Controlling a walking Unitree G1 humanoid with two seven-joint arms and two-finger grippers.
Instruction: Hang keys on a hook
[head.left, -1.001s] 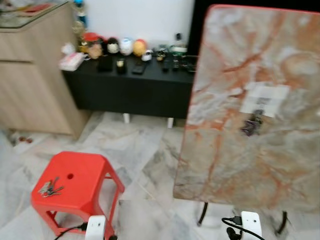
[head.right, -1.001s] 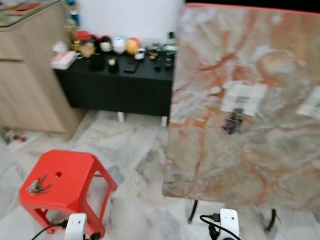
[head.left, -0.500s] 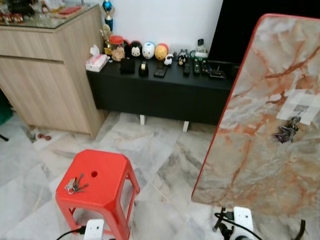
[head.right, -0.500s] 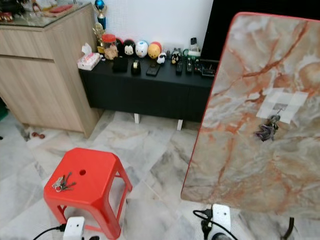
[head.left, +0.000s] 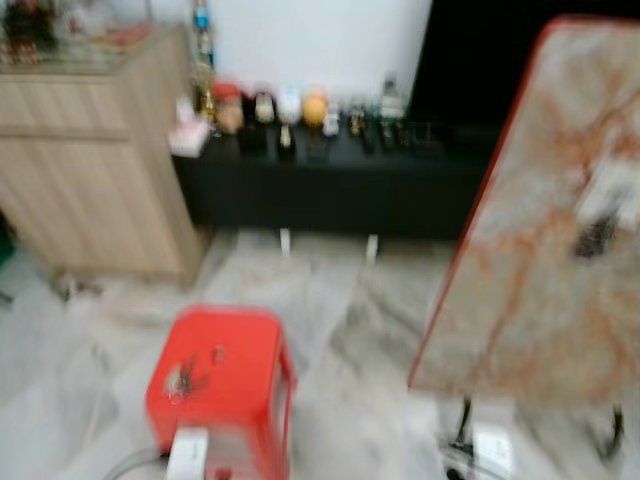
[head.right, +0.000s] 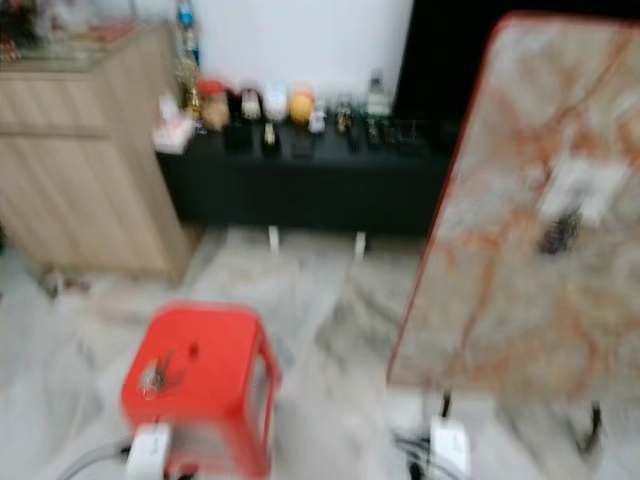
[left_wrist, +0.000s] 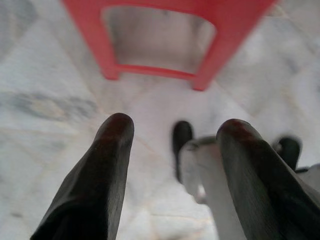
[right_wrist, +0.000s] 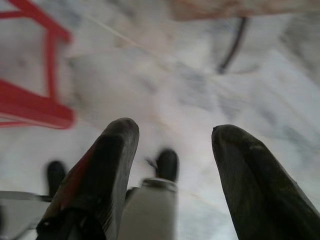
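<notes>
A bunch of keys (head.left: 185, 378) lies on the left part of a red plastic stool (head.left: 235, 370) on the marble floor. To the right stands a tilted marble-patterned board (head.left: 530, 270) with a white patch and a dark bunch hanging at a hook (head.left: 597, 237). The picture is blurred. My left gripper (left_wrist: 175, 125) hangs open over the floor, empty, just in front of the red stool (left_wrist: 160, 30). My right gripper (right_wrist: 173, 130) is open and empty too, low over the floor between the stool's leg (right_wrist: 30, 105) and the board's black leg (right_wrist: 232, 45).
A low black cabinet (head.left: 330, 185) with figurines and small items stands along the back wall. A wooden cabinet (head.left: 90, 180) is at the back left. Cables are attached to my grippers.
The whole picture has shifted and blurred, so the camera moved. The stool now appears a little further right and lower. The keys and board have not moved themselves.
</notes>
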